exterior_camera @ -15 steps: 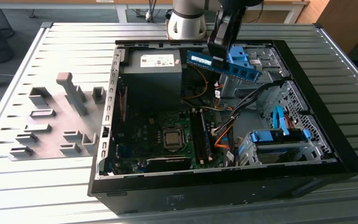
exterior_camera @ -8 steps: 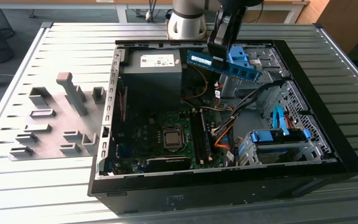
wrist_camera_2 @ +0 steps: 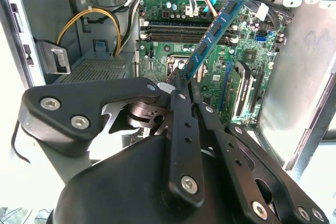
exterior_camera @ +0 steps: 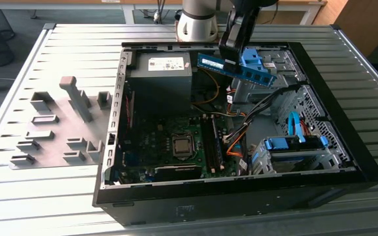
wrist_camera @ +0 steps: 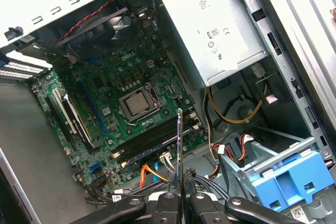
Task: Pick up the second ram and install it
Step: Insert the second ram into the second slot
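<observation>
- The exterior view looks down from well back over the table (exterior_camera: 45, 206) and open computer case (exterior_camera: 241, 201).
- Both wrist views sit close behind the end effector (wrist_camera_2: 184, 74) (wrist_camera: 182, 174), facing into the case.
- All three share the motherboard (exterior_camera: 149, 142) (wrist_camera_2: 247, 51) (wrist_camera: 105, 93) and the second ram (exterior_camera: 238, 69) (wrist_camera_2: 215, 30) (wrist_camera: 179, 140).

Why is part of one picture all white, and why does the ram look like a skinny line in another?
Second wrist view: strong light past the gripper washes the background out to white. First wrist view: the ram, held by the gripper, is seen edge-on, so only its thin edge shows. Exterior view: the table gleams, the case is shadowy inside.
</observation>
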Action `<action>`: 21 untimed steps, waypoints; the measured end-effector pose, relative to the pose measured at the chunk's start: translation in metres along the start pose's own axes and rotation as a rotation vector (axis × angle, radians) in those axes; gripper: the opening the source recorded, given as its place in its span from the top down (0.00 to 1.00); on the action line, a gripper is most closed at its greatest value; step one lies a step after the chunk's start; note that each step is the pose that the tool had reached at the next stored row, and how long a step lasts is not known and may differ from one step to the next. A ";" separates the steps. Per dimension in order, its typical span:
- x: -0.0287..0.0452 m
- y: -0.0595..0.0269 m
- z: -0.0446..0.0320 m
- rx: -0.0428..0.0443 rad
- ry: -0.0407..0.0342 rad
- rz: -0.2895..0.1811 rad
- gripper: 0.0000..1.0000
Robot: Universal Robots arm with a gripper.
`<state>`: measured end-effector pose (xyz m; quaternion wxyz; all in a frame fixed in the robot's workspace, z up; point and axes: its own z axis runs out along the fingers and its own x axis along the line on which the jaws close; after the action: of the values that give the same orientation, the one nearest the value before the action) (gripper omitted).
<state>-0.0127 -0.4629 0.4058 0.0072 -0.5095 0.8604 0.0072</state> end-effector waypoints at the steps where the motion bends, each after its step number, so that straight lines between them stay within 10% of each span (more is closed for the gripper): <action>1: 0.0000 0.0000 0.0000 0.0001 0.0000 0.003 0.86; 21: 0.0000 0.0000 0.0009 0.0036 -0.0007 0.178 0.86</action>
<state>-0.0127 -0.4629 0.4049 0.0078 -0.4308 0.9024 0.0064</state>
